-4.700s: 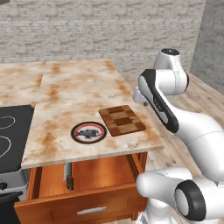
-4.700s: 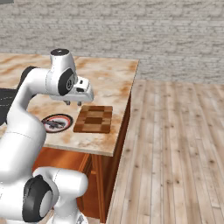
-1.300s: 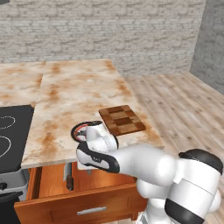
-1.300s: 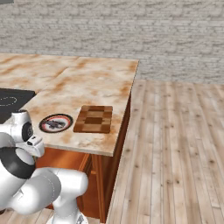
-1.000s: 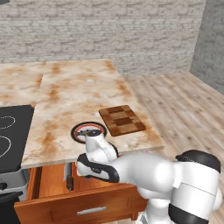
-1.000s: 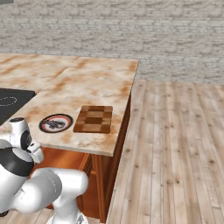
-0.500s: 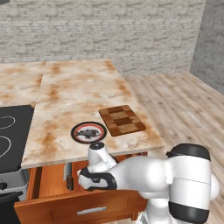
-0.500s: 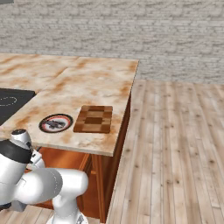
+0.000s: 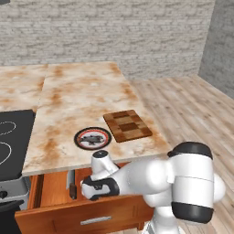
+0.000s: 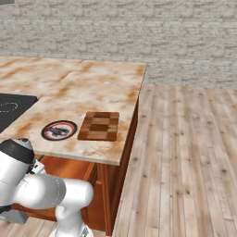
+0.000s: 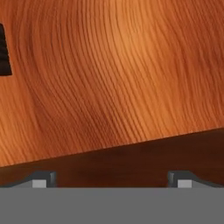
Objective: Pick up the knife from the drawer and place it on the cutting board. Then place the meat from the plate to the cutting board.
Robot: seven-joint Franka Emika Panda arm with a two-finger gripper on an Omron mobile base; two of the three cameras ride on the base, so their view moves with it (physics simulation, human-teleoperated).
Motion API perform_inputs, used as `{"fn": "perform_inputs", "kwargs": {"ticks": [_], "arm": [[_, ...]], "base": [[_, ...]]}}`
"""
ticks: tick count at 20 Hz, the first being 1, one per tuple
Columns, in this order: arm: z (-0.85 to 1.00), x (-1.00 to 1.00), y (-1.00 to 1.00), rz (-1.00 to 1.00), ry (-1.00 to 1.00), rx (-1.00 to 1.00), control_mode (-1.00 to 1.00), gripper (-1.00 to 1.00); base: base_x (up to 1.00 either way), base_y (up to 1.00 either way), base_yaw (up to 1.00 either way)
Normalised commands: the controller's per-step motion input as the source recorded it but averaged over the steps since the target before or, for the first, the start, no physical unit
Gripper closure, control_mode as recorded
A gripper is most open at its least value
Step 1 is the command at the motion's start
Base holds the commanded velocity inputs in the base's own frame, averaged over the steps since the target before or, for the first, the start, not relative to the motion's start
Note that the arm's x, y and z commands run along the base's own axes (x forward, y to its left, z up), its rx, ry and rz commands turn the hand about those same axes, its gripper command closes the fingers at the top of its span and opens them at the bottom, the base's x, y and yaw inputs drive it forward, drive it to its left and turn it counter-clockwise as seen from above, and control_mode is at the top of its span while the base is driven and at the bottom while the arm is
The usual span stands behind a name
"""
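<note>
You are on the first step, reaching into the open drawer with the fingers spread wide and empty over bare wood, so next shift toward the knife by the drawer's left side, under the surface's front edge.

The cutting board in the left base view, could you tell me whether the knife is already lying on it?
No, the cutting board is bare, and the knife lies in the open drawer below the counter.
</note>
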Motion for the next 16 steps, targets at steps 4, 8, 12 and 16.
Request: {"fn": "perform_inputs", "kwargs": {"ticks": [4, 8, 12, 16], "arm": [[0.0, -0.46, 0.25, 0.04, 0.13, -0.02, -1.0, -1.0], [0.0, -0.65, 0.29, 0.05, 0.14, -0.03, -1.0, -1.0], [-0.03, -0.68, 0.24, 0.03, 0.19, -0.01, -1.0, -1.0], [-0.2, -0.62, 0.22, 0.04, 0.25, 0.0, -1.0, -1.0]], "base": [[0.0, 0.0, 0.0], [0.0, 0.0, 0.0], [0.0, 0.0, 0.0], [0.0, 0.0, 0.0]]}}
